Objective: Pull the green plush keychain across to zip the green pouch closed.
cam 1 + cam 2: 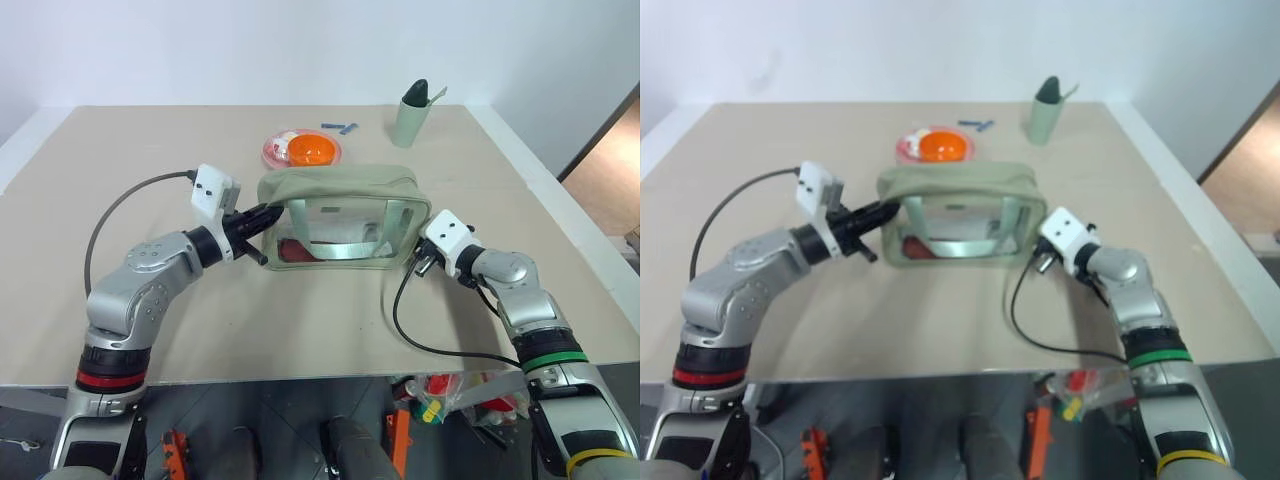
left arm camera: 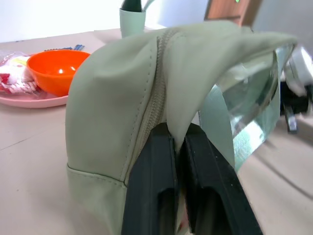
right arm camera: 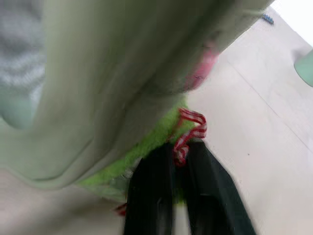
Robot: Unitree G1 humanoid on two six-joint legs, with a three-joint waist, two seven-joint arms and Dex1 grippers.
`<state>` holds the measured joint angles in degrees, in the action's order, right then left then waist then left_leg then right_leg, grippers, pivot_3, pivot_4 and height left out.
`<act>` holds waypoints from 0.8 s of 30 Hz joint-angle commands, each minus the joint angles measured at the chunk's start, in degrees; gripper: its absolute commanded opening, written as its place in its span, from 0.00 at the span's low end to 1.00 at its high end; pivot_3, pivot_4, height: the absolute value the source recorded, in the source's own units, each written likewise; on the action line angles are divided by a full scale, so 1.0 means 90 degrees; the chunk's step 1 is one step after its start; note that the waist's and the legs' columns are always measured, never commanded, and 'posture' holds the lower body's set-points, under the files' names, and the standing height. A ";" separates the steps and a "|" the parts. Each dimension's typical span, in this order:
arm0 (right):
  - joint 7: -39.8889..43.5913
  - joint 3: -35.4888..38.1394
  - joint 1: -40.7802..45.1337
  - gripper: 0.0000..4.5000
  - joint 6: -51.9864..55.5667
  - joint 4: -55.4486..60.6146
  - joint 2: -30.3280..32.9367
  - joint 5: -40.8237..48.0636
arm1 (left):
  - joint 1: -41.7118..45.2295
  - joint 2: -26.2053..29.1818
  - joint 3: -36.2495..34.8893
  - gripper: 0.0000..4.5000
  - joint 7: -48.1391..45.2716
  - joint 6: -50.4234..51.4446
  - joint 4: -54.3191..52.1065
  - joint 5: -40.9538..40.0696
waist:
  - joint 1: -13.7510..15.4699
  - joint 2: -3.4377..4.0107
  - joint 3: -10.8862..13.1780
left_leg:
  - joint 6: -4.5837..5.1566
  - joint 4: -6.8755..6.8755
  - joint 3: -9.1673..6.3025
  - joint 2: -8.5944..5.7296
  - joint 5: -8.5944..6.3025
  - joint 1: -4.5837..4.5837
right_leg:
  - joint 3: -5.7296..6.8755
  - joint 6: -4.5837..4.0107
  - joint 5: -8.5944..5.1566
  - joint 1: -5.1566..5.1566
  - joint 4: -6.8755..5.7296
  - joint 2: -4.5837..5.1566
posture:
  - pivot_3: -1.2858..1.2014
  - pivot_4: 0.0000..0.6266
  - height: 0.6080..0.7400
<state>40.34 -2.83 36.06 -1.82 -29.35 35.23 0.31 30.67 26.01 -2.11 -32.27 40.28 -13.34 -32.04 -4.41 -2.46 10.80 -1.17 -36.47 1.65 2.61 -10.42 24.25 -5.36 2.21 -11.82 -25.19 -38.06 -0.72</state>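
The sage-green pouch (image 1: 338, 186) stands upright in the middle of the table, with clear window sides and a webbing strap. My left gripper (image 1: 270, 213) is shut on a fold of fabric at the pouch's left end, beside the zipper (image 2: 155, 98). At the pouch's right end my right gripper (image 3: 180, 149) is shut on the lime-green plush keychain (image 3: 146, 147), with a red-and-white striped ribbon (image 3: 190, 128) between its fingers. In the head views the keychain is hidden behind the right gripper (image 1: 422, 263).
An orange bowl (image 1: 311, 150) sits on a pink plate (image 1: 272, 153) behind the pouch. A pale green cup (image 1: 409, 122) stands at the back right, with small blue pieces (image 1: 340, 128) near it. Black cables trail from both wrists across the table.
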 commanded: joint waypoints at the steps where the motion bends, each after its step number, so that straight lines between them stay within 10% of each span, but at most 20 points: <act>1: 0.0452 0.0801 0.0177 0.37 0.0236 0.0678 0.0279 0.0905 | 0.0044 0.0135 -0.0051 0.38 -0.0301 -0.0110 -0.0266 -0.0085 | 0.0001 0.0000 0.0000 | 0.0000 0.0000 0.0000 0.0000 0.0000 0.0003 | 0.0001 0.0001 0.0000 0.0000 0.0001 0.0000 | 0.52 0.24 1.00; 9: 0.1239 0.1635 -0.0327 0.99 0.1477 0.2166 0.0748 0.2252 | 0.0343 0.0480 -0.0192 0.99 -0.0737 -0.0154 -0.0102 -0.0098 | 0.0012 0.0000 0.0000 | 0.0000 0.0003 -0.0009 0.0003 -0.0001 0.0001 | 0.0014 0.0000 -0.0004 0.0001 0.0001 -0.0003 | 0.52 0.24 1.00; 24: 0.0056 0.2792 -0.0867 0.99 0.4617 0.4655 0.1020 0.4149 | -0.0253 0.1122 -0.1192 0.99 -0.0781 -0.0222 -0.0768 -0.0360 | 0.0011 0.0003 0.0002 | 0.0000 0.0003 -0.0001 0.0003 -0.0001 0.0006 | 0.0005 -0.0006 -0.0012 -0.0005 0.0002 0.0003 | 0.52 0.24 1.00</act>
<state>41.96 18.39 28.08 36.77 8.15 42.80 34.20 28.94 35.23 -10.23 -40.15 39.76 -17.55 -34.92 -4.30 -2.43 10.82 -1.17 -36.44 1.64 2.63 -10.44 24.33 -5.31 2.17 -11.94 -25.23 -38.04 -0.69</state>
